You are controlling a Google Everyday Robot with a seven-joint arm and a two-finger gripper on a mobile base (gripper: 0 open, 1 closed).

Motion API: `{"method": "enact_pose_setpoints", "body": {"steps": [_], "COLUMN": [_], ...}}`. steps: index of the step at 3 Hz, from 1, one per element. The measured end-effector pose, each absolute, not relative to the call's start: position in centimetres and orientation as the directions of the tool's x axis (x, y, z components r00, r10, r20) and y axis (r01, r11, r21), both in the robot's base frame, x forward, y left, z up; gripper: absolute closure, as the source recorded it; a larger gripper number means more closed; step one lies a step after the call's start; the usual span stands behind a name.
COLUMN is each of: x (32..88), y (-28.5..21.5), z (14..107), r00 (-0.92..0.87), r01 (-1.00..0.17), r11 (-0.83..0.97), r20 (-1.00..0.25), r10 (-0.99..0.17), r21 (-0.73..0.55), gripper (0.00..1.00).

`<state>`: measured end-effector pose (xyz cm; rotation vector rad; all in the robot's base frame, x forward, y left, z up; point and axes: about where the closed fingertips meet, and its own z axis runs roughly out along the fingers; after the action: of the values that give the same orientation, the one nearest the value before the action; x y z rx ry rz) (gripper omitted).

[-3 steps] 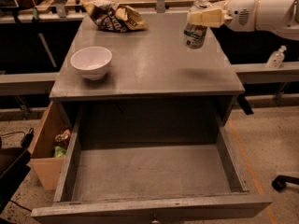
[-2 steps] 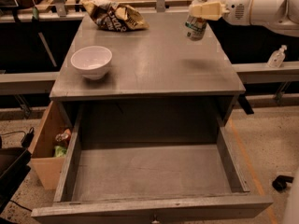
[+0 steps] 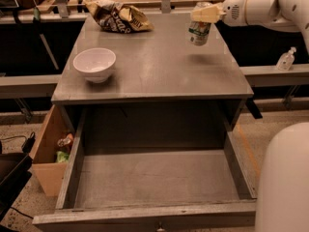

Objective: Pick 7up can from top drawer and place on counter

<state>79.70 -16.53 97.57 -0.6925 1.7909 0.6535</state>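
The 7up can [image 3: 198,32], pale with green markings, hangs above the right back part of the grey counter [image 3: 159,71], its shadow on the surface below it. My gripper [image 3: 202,14] reaches in from the right and is shut on the can's top. The white arm runs off to the upper right. The top drawer [image 3: 154,178] is pulled fully open below the counter, and its grey floor holds nothing.
A white bowl [image 3: 94,64] sits on the counter's left side. A crumpled chip bag [image 3: 119,16] lies at the back left. A tan wooden box [image 3: 48,153] with small items stands left of the drawer. A white robot part [image 3: 285,182] fills the lower right.
The gripper with the can has moved a little towards the back of the counter and stays above it. The drawer, bowl and bag have not moved.
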Motion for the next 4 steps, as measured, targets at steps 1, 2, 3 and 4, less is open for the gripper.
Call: {"method": "enact_pose_setpoints", "body": {"steps": [1, 2, 3, 4], "x": [81.1, 81.9, 81.9, 82.0], "y": [-15.6, -14.4, -13.7, -13.4], "z": [94.8, 92.7, 92.7, 92.5], "r00": [-0.320, -0.321, -0.320, -0.322], "r01": [-0.717, -0.729, -0.735, -0.738], "r11": [0.679, 0.651, 0.642, 0.638], "r20": [-0.940, -0.946, -0.946, -0.946], "r10": [-0.123, -0.051, -0.046, -0.047], "r21": [0.155, 0.212, 0.217, 0.220], "gripper": [1.00, 1.00, 0.84, 0.60]}}
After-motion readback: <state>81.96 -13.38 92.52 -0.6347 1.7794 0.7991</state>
